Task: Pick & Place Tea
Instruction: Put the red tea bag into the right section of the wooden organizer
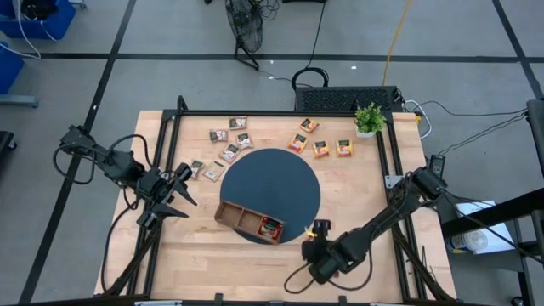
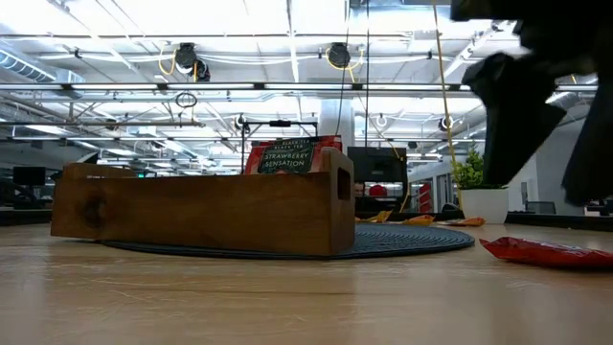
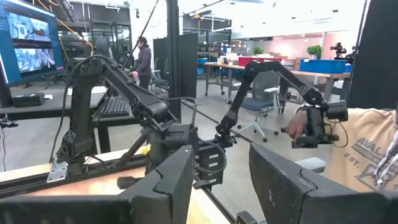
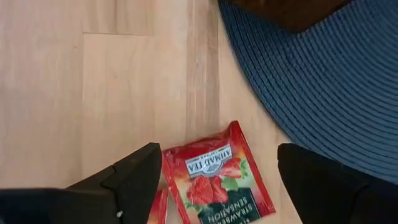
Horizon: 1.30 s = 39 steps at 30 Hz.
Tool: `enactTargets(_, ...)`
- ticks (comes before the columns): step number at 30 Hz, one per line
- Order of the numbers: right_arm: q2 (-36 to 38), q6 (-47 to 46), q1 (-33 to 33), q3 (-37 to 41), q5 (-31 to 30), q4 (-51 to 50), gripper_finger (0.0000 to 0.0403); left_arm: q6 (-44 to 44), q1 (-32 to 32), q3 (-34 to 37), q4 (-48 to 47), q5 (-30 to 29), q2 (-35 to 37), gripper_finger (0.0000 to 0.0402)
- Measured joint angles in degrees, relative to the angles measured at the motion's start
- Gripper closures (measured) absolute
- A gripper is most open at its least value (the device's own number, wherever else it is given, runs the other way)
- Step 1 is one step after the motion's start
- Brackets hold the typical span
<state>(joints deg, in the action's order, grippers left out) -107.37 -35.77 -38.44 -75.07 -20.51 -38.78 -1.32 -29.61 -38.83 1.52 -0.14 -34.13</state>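
A red tea sachet (image 4: 214, 180) lies flat on the wooden table just in front of the round blue mat (image 4: 311, 81). The edge of a second red sachet (image 4: 158, 208) peeks out beside it. My right gripper (image 4: 217, 171) points down over the first sachet, open, one finger on either side of it. In the low view that sachet (image 2: 546, 251) lies on the table under my right gripper (image 2: 536, 96). Another red sachet (image 1: 270, 227) stands in the right compartment of the wooden tray (image 1: 238, 214). My left gripper (image 1: 183, 191) waits open and raised at the table's left.
Pale tan sachets (image 1: 229, 140) lie at the far left of the mat and orange ones (image 1: 321, 146) at its far right, beside a small potted plant (image 1: 369, 119). The tray sits on the mat's near edge. A person (image 3: 367, 155) stands beyond the table.
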Motion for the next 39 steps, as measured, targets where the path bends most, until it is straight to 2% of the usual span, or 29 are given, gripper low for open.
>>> enactTargets(11,0.07,-2.27,1.0,8.99,4.29,11.87,0.0117,0.0,0.0,0.0,0.01,0.0,0.02,0.024)
enactTargets(16,0.34,-5.62,0.14,11.5,3.24,12.77,0.0122,0.0,-0.02,0.0,0.0,0.0,0.0,0.024)
enactTargets(20,0.31,-7.8,0.22,12.58,3.71,12.6,0.014,0.0,0.0,0.0,0.01,0.0,0.01,0.024)
enactTargets(25,0.2,-7.91,0.43,12.73,4.09,12.4,0.0196,0.0,0.0,0.0,0.02,0.0,0.02,0.024)
enactTargets(36,0.13,-6.15,0.48,12.81,4.09,14.15,0.0377,0.0,0.0,0.0,0.01,0.01,0.01,0.024)
enactTargets(39,0.11,-3.1,0.51,12.82,3.73,15.83,0.038,0.0,0.0,0.0,0.0,0.0,0.02,0.024)
